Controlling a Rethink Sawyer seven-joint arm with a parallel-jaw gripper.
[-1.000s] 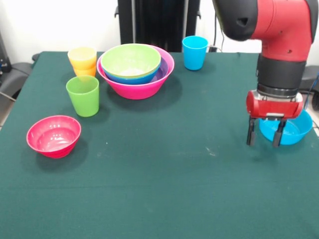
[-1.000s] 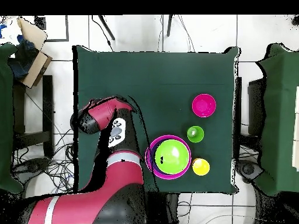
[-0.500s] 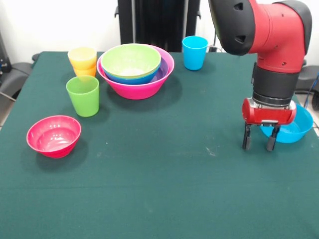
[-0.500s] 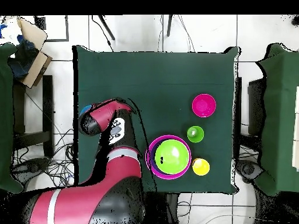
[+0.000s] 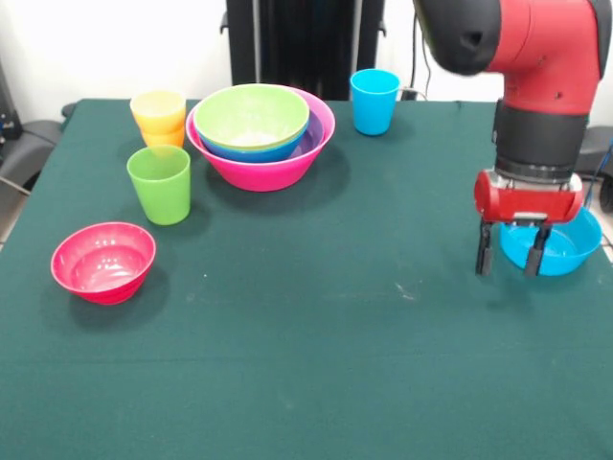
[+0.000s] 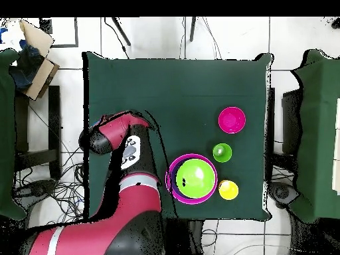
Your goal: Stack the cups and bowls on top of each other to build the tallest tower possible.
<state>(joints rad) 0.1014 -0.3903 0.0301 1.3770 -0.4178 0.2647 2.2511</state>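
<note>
- One small light blue bowl [image 5: 563,251] sat at the desk [image 5: 316,335] edge, partly behind the tool [image 5: 512,259]; the tool's two fingers [image 5: 484,251] stood apart, holding nothing, with one finger in front of the bowl's near rim.
- Judged as thin glossy plastic, this bowl should be light, stiff and slippery; a pinch across the rim wall was the likely hold.
- Little margin remained between that bowl and the desk edge, so a sideways push risked sliding it off.
- Across the desk, the tower [image 5: 261,134] had a green bowl on top, nested in blue, purple and pink bowls.
- Near it stood a yellow cup [image 5: 159,113] on an orange one, a green cup [image 5: 160,183], a blue cup [image 5: 374,100] and a red bowl [image 5: 102,261].
- Open desk lay between tool and tower, giving a clear carry path.
</note>
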